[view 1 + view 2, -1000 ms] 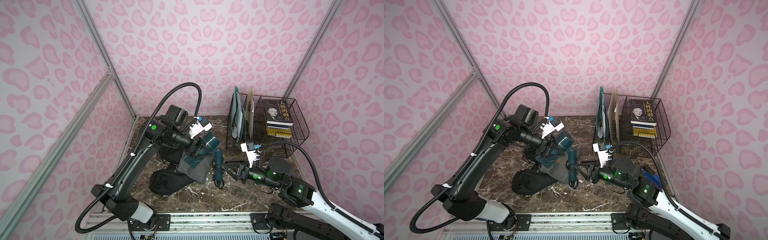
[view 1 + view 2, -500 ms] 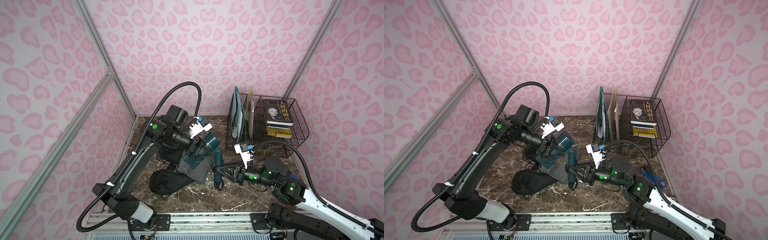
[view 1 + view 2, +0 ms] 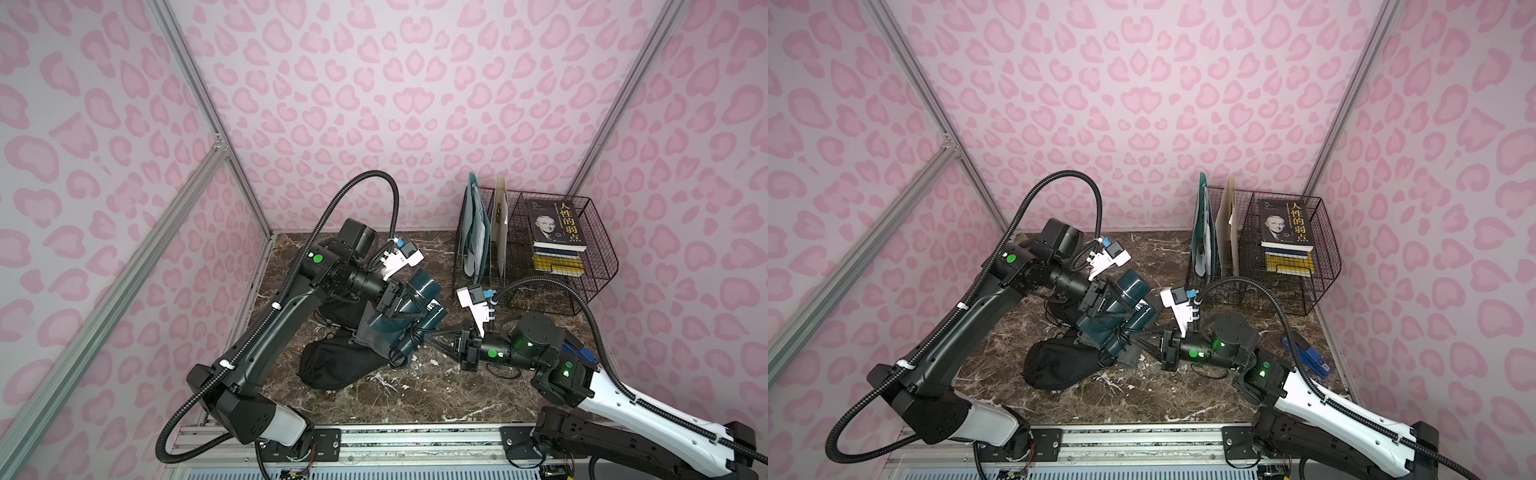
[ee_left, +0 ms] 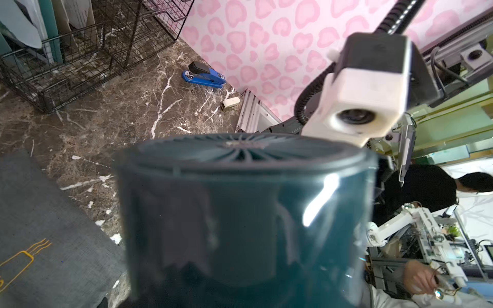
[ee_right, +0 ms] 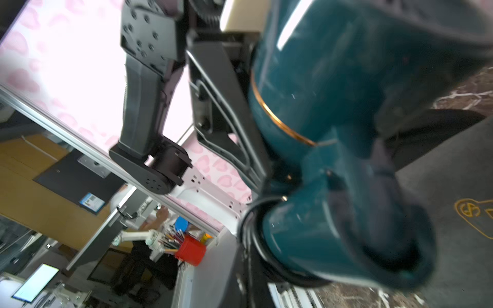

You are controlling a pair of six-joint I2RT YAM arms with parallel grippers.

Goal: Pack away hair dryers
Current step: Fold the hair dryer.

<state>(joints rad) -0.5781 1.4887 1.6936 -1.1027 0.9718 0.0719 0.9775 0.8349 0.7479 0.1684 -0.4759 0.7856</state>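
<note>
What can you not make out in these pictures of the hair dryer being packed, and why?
Right gripper: whatever its shut tips pinch; top views, lost against the hair dryer handle; right wrist view blurred.
Left gripper: its fingers; left wrist view, the hair dryer fills the picture.
Black pouch: contents; both top views, fabric covers them.
Lower books: titles; top views, too small.

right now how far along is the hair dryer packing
Done: possibly one. The black pouch lies bulging on the table, its contents hidden. In hand: the left pincer grips a teal hair dryer by its barrel beside the grey pouch, and the right pincer is shut at its handle end. Left: this dryer looks mostly outside the pouch. No other dryers show.
</note>
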